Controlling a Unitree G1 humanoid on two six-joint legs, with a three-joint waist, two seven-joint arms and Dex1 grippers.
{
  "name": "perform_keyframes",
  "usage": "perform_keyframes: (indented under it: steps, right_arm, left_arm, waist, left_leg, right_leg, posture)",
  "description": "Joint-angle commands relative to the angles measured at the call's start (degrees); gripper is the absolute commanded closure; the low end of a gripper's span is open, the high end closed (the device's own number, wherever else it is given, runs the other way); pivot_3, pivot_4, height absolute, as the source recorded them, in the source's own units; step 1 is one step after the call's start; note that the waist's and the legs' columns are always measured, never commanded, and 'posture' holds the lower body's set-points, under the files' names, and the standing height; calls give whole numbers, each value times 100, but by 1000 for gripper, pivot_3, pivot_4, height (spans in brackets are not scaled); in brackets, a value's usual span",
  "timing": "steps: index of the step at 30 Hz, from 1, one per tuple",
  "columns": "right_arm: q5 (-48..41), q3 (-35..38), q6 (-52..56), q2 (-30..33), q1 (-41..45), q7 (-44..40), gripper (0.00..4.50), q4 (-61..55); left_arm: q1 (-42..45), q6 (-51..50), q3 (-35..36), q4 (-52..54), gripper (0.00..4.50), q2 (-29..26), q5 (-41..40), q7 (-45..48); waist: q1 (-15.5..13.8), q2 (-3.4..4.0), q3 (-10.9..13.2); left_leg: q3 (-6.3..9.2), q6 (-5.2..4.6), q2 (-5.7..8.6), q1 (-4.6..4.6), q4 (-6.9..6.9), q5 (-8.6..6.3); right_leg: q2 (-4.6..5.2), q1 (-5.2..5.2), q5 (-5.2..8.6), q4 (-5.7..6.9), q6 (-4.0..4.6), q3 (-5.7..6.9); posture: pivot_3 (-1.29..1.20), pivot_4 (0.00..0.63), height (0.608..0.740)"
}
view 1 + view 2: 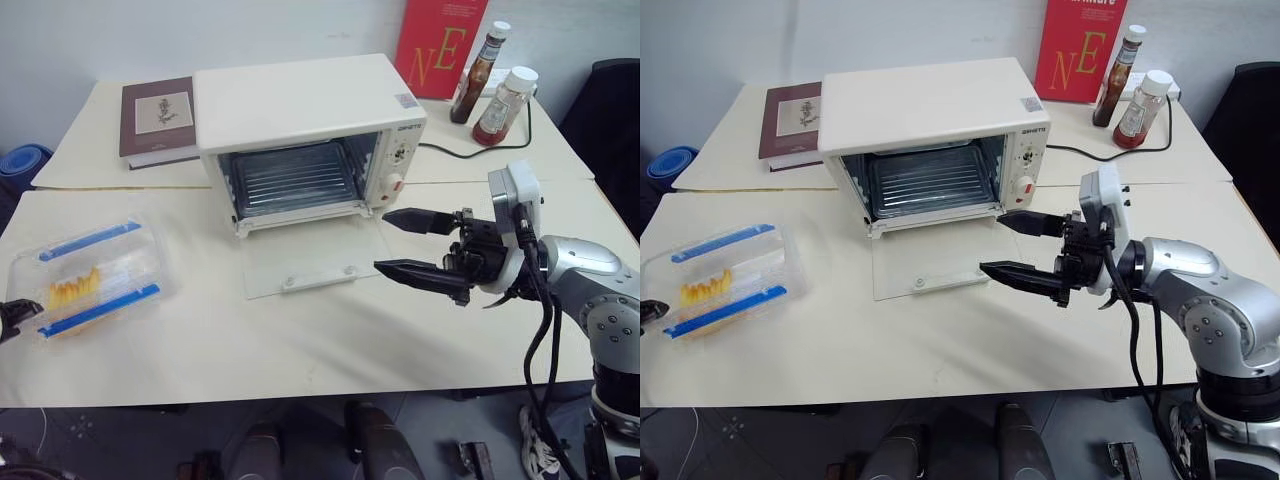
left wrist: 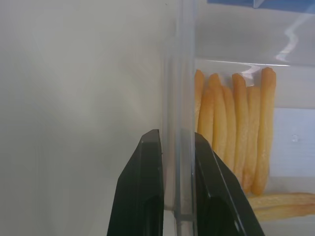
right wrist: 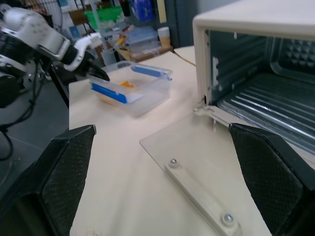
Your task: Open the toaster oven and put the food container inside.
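On the cream desk [image 1: 300, 340] we see the toaster oven [image 1: 300, 130] with its glass door [image 1: 315, 262] dropped flat. Well to the oven's left lies the food container [image 1: 90, 275]; our left tool [image 2: 170, 191] pinches its clear wall. Just right of the door, our right tool [image 1: 415, 245] hangs spread wide, empty.

Silver-grey jointed arm [image 1: 590, 275], black cables, black tapered end effector [image 1: 405, 243] fingers
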State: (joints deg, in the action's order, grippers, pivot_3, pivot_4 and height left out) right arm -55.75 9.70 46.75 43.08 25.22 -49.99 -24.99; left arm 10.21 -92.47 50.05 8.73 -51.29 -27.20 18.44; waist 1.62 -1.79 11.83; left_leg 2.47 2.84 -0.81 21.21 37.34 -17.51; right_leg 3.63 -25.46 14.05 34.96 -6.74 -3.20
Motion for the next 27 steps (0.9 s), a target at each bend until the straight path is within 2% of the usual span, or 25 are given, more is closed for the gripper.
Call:
perform_keyframes:
  steps: [1, 6, 10, 13, 16, 19, 22, 24, 27]
  right_arm:
    - [-90, 346, 3, 135, -143, 75, 0, -53]
    - [-105, 655, 3, 269, -500, 128, 0, -83]
    - [-154, 839, -28, 516, -975, -181, 0, -372]
    - [-60, 871, -107, 571, -1192, -174, 0, -531]
    - [-117, 998, -133, 538, -1407, -107, 0, -682]
    - [-148, 1085, -187, 514, -1563, -24, 0, -817]
    - [-80, 1239, -324, 366, -1705, 222, 0, -864]
    - [-60, 1274, -397, 284, -1758, 362, 0, -889]
    - [-17, 1281, -506, 181, -1833, 521, 0, -948]
  left_arm:
    - [-669, -3, 421, 1354, 4258, 79, -1298, 175]
    - [-822, -3, 638, 1930, 4258, 275, -2754, -517]
    - [251, -3, 270, 1945, 4258, 611, -3904, -1849]
    - [901, -3, -335, 1842, 4258, 843, -4655, -2881]
    - [1561, -3, -968, 1600, 4258, 1236, -5091, -3983]
    - [1978, 57, -1476, 1349, 4258, 1396, -5543, -4845]
    - [1891, 989, -2317, 1109, 4258, 1248, -6762, -6307]
    - [1751, 1734, -2880, 1077, 4258, 927, -7664, -7092]
    - [1703, 2646, -3681, 1226, 4258, 610, -8519, -7720]
  waist:
    - [-8, -1, 0]
    - [-25, -6, 0]
    - [-48, -6, 0]
    - [-56, -13, -5]
    - [-27, -14, -5]
    - [-9, -16, -6]
    - [-5, -17, -7]
    - [-11, -17, -6]
    - [-40, -16, -7]
  left_leg:
    - [1, 1, -2, 1, -1, 0]
    - [6, 0, 0, -2, 6, 0]
    - [7, -4, 3, -4, 15, 3]
    - [10, -4, 5, -2, 26, 2]
    - [6, -3, 7, -6, 26, 2]
    - [8, -3, 7, -2, 31, 1]
    - [4, -3, 5, -4, 30, 1]
    - [6, -2, 3, -3, 31, 1]
    - [6, 1, 3, -2, 33, 0]
  right_leg:
    - [2, 0, 0, -5, 0, -1]
    - [-2, 3, 0, 1, 6, 2]
    - [-11, 10, -2, 5, 3, 0]
    - [-12, 14, -6, 12, -3, -2]
    - [-10, 18, -9, 11, -8, -7]
    - [-13, 16, -10, 12, -10, -7]
    - [-14, 13, -10, 13, -10, -11]
    - [-12, 12, -10, 14, -10, -14]
    - [-9, 10, -10, 15, -10, -17]
  posture:
    - [0, 150, 740]
    - [0, 150, 740]
    - [0, 150, 740]
    - [0, 150, 740]
    - [0, 150, 740]
    - [0, 150, 740]
    - [0, 150, 740]
    - [0, 150, 740]
    - [0, 150, 740]
